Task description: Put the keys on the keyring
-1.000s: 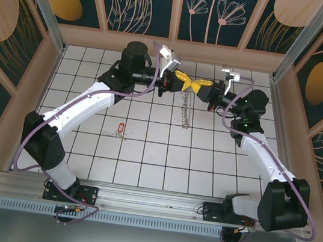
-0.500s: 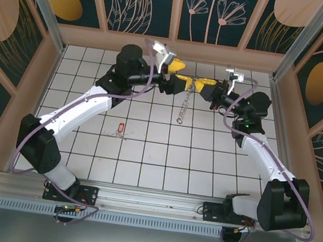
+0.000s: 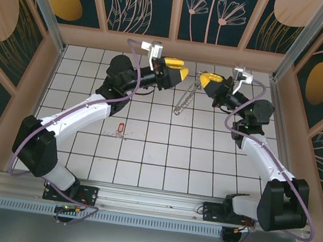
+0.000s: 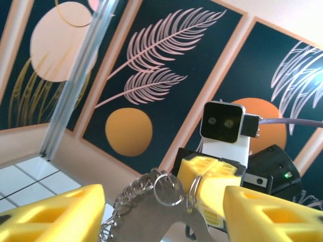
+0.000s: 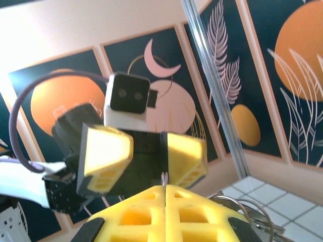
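- Two grippers face each other above the far tiles in the top view. The left gripper [image 3: 180, 71] has its yellow fingers spread, gripping nothing.
- Same view: the right gripper [image 3: 206, 79] is pinched on the keyring [image 3: 183, 100], which dangles between the two grippers.
- Same view: one red-headed key [image 3: 121, 128] lies flat on the tiled floor [image 3: 144, 155], well apart from both grippers.
- Left wrist view: own fingers [image 4: 60, 214] stand wide. The keyring [image 4: 151, 194] hangs between them, clamped in the opposite yellow tips.
- Right wrist view: own jaws pressed together, thin wire at the seam, ring loops [image 5: 242, 210] just beside. The left gripper [image 5: 146, 154] sits ahead, fingers parted.
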Robot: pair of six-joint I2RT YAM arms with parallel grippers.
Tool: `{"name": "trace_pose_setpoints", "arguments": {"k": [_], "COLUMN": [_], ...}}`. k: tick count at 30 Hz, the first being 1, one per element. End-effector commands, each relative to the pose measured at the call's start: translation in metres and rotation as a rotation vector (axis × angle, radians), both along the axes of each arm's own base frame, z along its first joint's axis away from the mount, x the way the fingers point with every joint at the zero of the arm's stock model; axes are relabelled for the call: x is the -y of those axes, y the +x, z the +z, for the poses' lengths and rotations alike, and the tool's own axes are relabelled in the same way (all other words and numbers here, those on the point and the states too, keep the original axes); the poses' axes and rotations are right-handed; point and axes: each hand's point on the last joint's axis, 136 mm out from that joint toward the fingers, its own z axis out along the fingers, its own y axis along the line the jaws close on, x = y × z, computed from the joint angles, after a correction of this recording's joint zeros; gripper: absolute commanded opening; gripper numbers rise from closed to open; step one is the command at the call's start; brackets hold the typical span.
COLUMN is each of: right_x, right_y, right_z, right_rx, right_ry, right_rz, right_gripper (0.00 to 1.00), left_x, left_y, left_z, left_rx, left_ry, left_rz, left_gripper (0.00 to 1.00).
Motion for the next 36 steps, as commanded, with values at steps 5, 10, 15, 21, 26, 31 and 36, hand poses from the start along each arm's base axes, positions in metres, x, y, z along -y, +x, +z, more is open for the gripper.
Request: {"name": "trace_pose_setpoints", "arguments": {"k": [5, 10, 15, 21, 26, 31, 36], "right_x": [0.010, 0.004, -0.002, -0.010, -0.013, -0.017, -0.018], "right_y": [-0.016, -0.012, -0.008, -0.008, -0.008, -0.008, -0.006], "right_z": [0.039, 0.041, 0.038, 0.037, 0.036, 0.036, 0.034], "right_rx": [0.122, 0.114, 0.099, 0.089, 0.083, 0.082, 0.073], "right_ry": [0.161, 0.184, 0.195, 0.198, 0.198, 0.196, 0.193], "right_rz": [-0.018, 0.002, 0.022, 0.046, 0.051, 0.059, 0.055], "right_gripper": [0.00, 0.00, 0.00, 0.00, 0.00, 0.00, 0.00], "left_x": [0.002, 0.005, 0.006, 0.007, 0.009, 0.012, 0.012], "left_y": [-0.016, -0.015, -0.014, -0.015, -0.016, -0.016, -0.012], "left_z": [0.015, 0.015, 0.015, 0.014, 0.012, 0.009, 0.004], "left_rx": [0.008, -0.005, -0.015, -0.023, -0.030, -0.036, -0.044], "left_ry": [-0.125, -0.149, -0.170, -0.183, -0.181, -0.174, -0.155], "left_rz": [-0.132, -0.152, -0.174, -0.186, -0.196, -0.198, -0.173], "left_gripper": [0.45, 0.41, 0.38, 0.37, 0.36, 0.36, 0.37]}}
